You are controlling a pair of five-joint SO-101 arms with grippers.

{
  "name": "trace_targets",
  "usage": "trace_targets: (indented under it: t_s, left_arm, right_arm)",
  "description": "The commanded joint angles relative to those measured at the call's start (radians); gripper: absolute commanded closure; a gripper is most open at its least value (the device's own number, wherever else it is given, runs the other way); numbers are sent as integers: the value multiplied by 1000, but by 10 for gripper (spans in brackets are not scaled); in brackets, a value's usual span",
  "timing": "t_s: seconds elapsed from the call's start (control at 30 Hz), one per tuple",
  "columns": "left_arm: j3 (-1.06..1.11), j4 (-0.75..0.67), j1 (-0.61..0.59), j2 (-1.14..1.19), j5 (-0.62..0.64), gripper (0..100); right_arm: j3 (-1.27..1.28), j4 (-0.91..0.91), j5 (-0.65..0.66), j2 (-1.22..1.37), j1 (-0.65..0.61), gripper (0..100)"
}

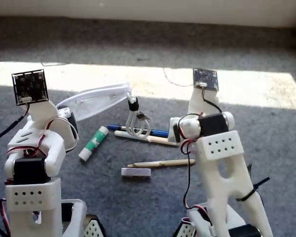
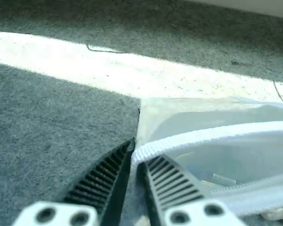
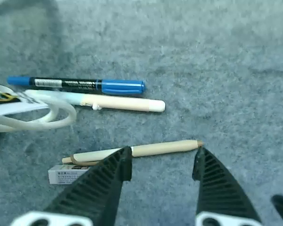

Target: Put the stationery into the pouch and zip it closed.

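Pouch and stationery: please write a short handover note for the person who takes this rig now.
Left end effector: shut on the edge of the pouch; the zip is open.
Right end effector: open, over the beige pen.
Lying outside the pouch: marker, white pen, beige pen, glue stick, eraser.
Done: nothing packed that I can see.
Left: pack every piece, then zip closed.

Everything's sitting on a grey carpet (image 1: pixel 266 138), the kinda fuzzy short-pile sort. A wide band of sunlight (image 1: pixel 113 74) is cutting across it toward the far side, and a thin dark wire (image 2: pixel 106 50) is lying loose in that bright patch. A pale wall (image 1: pixel 187 10) is running along the far edge.
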Motion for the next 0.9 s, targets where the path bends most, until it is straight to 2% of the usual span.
trace_targets:
  t_s: [0.0,0.13,0.2,0.33,0.43,0.67,0.87]
  left_arm:
    - [5,-17,-2,-2,-8,989]
    - [7,-17,-2,-2,-8,989]
    - [7,-17,-2,-2,-8,989]
    - [7,-17,-2,-2,-8,989]
    - [7,-17,-2,-2,-9,989]
    - [10,-17,-7,-2,-9,989]
    - [10,-17,-7,-2,-9,989]
  right_arm:
    - [-54,119,-124,97,8,741]
    - [-145,209,-256,219,8,571]
    - [-165,248,-307,259,1,531]
    - [-166,252,-358,312,-79,529]
    - [-165,185,-391,338,-120,530]
    - [-163,99,-459,407,-127,530]
    - [-163,71,-457,536,-143,530]
